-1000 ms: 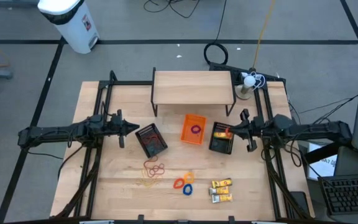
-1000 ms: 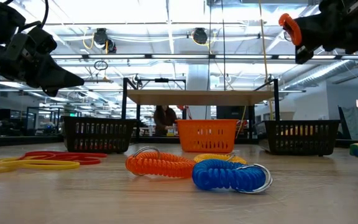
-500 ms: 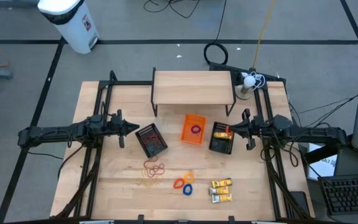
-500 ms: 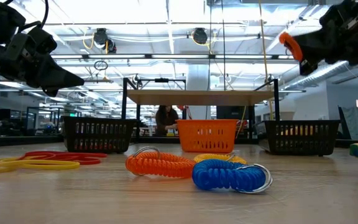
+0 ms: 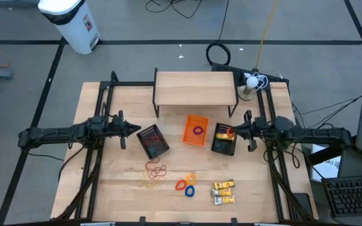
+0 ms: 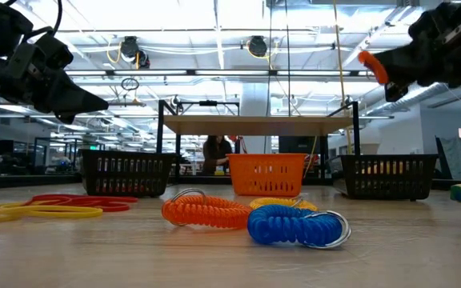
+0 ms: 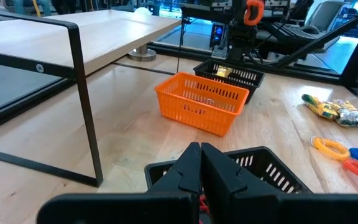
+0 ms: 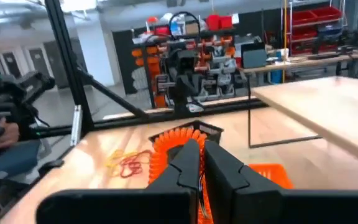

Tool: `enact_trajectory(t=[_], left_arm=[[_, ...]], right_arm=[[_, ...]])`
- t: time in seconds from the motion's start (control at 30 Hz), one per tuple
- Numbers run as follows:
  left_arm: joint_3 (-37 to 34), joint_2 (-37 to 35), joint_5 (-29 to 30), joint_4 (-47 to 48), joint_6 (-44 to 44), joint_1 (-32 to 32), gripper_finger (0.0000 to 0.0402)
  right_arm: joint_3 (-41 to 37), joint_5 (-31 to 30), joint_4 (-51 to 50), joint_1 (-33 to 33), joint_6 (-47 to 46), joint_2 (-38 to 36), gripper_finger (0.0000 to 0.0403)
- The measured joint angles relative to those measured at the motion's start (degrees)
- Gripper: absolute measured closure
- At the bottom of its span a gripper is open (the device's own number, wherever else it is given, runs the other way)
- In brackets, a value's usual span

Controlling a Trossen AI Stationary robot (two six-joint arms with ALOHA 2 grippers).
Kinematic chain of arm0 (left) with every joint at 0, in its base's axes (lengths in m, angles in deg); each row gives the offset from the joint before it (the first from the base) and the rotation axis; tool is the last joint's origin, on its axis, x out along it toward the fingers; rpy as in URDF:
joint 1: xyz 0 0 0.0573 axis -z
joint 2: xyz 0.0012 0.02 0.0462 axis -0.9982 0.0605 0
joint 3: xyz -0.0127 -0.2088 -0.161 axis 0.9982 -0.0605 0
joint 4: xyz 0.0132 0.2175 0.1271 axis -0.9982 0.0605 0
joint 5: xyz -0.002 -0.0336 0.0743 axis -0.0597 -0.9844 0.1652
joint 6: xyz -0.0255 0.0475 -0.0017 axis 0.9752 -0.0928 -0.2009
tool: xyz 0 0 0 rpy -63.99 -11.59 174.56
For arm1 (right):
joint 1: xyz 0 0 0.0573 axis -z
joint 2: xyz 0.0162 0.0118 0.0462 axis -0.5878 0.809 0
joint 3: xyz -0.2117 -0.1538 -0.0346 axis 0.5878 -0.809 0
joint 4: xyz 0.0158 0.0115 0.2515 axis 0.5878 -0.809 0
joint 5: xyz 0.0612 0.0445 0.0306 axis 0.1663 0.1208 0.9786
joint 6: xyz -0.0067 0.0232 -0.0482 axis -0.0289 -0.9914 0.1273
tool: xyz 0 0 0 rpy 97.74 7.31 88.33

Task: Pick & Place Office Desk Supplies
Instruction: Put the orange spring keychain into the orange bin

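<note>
My right gripper [image 5: 234,132] hangs above the right black mesh bin [image 5: 224,139], shut on an orange coil ring [image 6: 372,66]. My left gripper [image 5: 132,130] is shut and holds nothing, hovering at the far left edge of the left black mesh bin [image 5: 153,142]. On the table lie red and tan rubber bands [image 5: 155,171], orange, yellow and blue coil rings [image 5: 186,184] and yellow-and-white packets [image 5: 224,192]. The orange bin [image 5: 195,130] between the mesh bins holds a purple ring [image 5: 198,130]. My right gripper pinches the orange coil ring between its two fingers, with the coil [image 8: 161,148] curving out beside the fingers [image 8: 188,163]. The fingers lie about level and point toward the table's left. The ring is lifted clear, above the right mesh bin.
A wooden riser shelf [image 5: 195,86] on black legs stands at the far middle of the table. A white object on a round base [image 5: 249,83] sits at the far right corner. The near table around the loose items is bare wood [image 5: 112,188].
My right gripper has come down a little over the right mesh bin, still shut on the orange coil ring.
</note>
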Motion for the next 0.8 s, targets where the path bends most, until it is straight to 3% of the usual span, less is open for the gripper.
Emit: enact_trajectory(t=[0.13, 0.3, 0.57, 0.8], left_arm=[[0.0, 0.0, 0.04, -0.02, 0.0, 0.0, 0.0392], [-0.07, 0.0, 0.82, -0.44, -0.06, -0.02, 0.0391], [-0.04, 0.0, 0.92, -0.15, -0.05, 0.0, 0.0392], [-0.04, 0.0, 0.92, -0.07, -0.19, -0.02, 0.0392]], right_arm=[[6.58, -5.52, -2.16, -1.59, 1.44, 8.5, 0.0403], [16.47, -11.55, -5.67, -4.48, 2.12, 26.84, 0.0403], [36.15, -11.94, -13.14, -5.2, 0.99, 58.83, 0.0403], [52.23, -11.73, -27.18, -2.84, 2.31, 75.36, 0.0403]])
